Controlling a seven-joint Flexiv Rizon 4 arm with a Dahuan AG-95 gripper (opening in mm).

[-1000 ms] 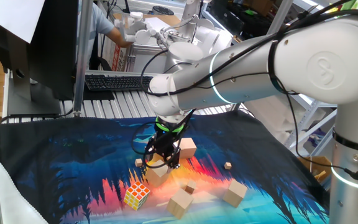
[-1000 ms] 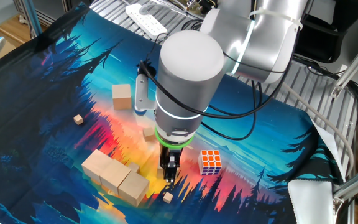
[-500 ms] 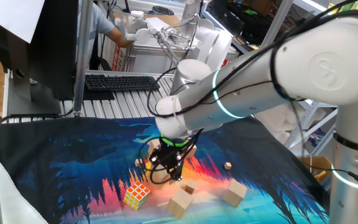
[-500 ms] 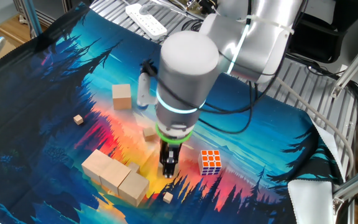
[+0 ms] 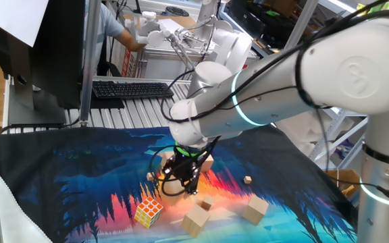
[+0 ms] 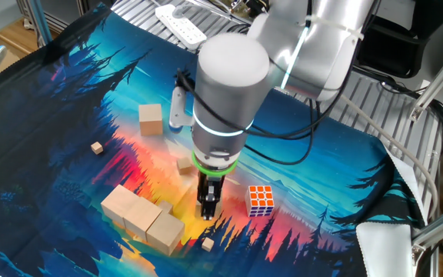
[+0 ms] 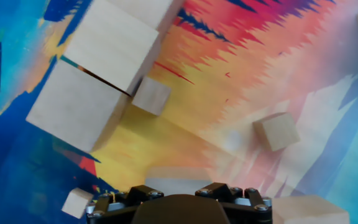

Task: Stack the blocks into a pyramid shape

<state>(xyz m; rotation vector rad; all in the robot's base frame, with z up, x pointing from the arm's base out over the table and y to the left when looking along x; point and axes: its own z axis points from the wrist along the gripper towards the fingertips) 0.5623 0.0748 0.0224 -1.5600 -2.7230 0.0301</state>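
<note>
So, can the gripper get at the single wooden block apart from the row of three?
Probably yes: the block stands alone on the mat, its top free; only a tiny cube lies between it and the gripper.

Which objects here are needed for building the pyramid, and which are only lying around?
Needed:
row of big wooden blocks
single big block

Lying around:
colourful puzzle cube
tiny wooden cubes, such as one and another
white power strip
</note>
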